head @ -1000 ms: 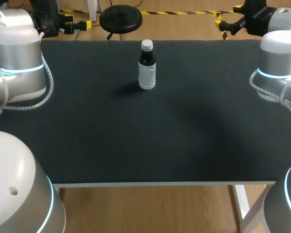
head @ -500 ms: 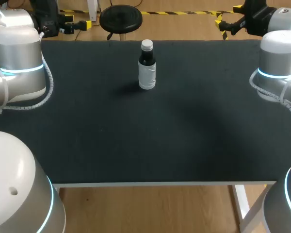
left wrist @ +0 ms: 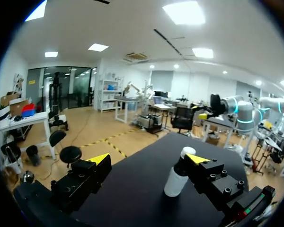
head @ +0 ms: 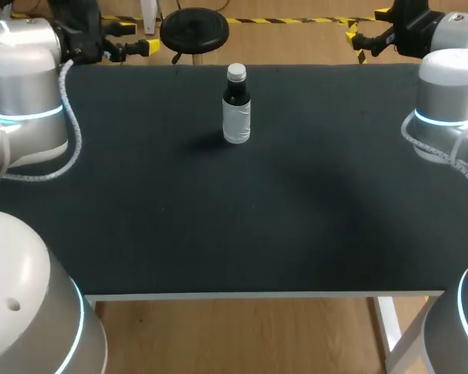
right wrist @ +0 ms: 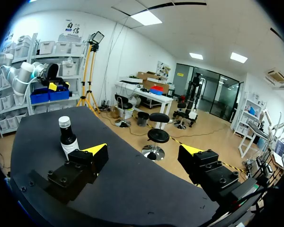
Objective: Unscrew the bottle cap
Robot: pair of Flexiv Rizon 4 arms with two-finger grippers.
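Observation:
A small bottle (head: 236, 113) with a white label, dark neck and white cap (head: 235, 72) stands upright on the black table (head: 242, 218), near its far edge. My left gripper (head: 138, 37) hovers open at the far left corner, well apart from the bottle. In the left wrist view the bottle (left wrist: 175, 178) stands ahead of the open gripper (left wrist: 148, 158), partly hidden behind one finger. My right gripper (head: 366, 25) is open at the far right corner. In the right wrist view the bottle (right wrist: 67, 136) stands ahead of the gripper (right wrist: 143, 149), off to one side, past a finger.
The table's front edge (head: 257, 294) runs below the mat. My two arms' large silver links (head: 27, 93) (head: 448, 101) stand over the table's left and right sides. My left arm (right wrist: 26, 71) shows beyond the bottle in the right wrist view.
My left arm has shifted and its gripper has moved a little to the right along the far edge. The bottle and the right arm have not moved.

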